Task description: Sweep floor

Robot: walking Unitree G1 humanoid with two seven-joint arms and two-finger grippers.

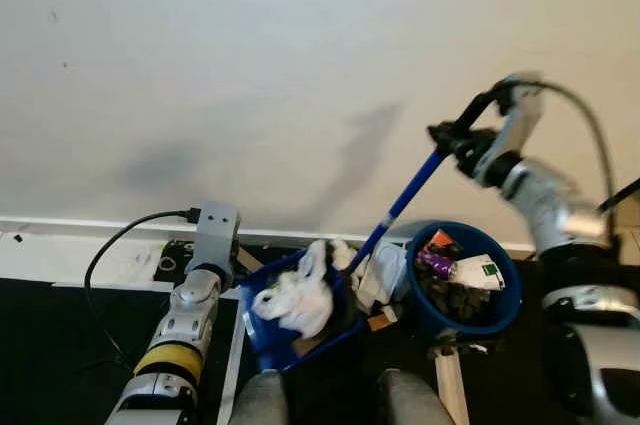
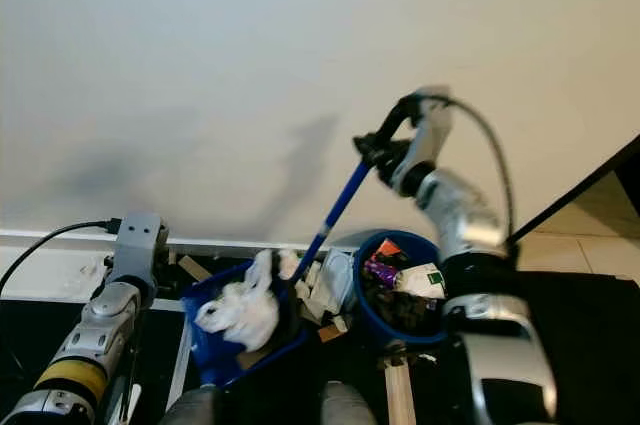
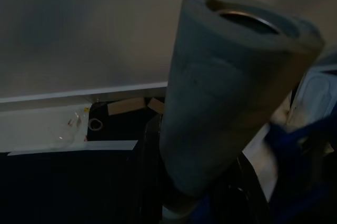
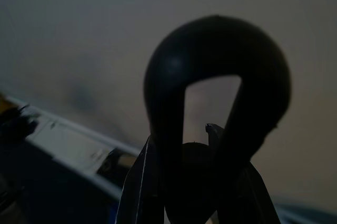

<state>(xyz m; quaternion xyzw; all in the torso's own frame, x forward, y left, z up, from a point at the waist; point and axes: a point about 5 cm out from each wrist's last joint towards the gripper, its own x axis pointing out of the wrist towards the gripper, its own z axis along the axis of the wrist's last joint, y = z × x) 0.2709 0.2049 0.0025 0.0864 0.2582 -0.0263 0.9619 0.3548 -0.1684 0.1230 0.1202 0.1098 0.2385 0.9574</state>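
Dustpan: blue plastic long-handled dustpan [image 1: 300, 320] on the dark floor at the foot of the wall, between the robot's feet and the white baseboard [image 1: 80, 227]; loaded with a crumpled white plastic bag.
Broom handle: blue stick [image 1: 405, 197] slanting up and to the right from the pan, ending in a black loop grip [image 4: 218, 92].
Right gripper [image 1: 455, 135]: raised, black fingers clamped on the loop end of the handle.
Left gripper [image 3: 231, 124]: low beside the pan, holding a thick grey cylindrical grip [image 3: 226, 87], probably the dustpan's handle; I can't tell how tightly the fingers sit on it.
Bin: round blue plastic bucket [image 1: 505, 290], just right of the pan, nearly full of wrappers and scraps.
Loose bits: card and paper scraps [image 1: 380, 320] on the floor between pan and bucket.
Handling: pan light, stiff plastic; the long handle gives leverage but the pan can swing. The bag is loose and light, likely to spill if tipped quickly.
Hold point: loop end works for lifting the broom; the grey grip would steady the pan's tip into the bucket.
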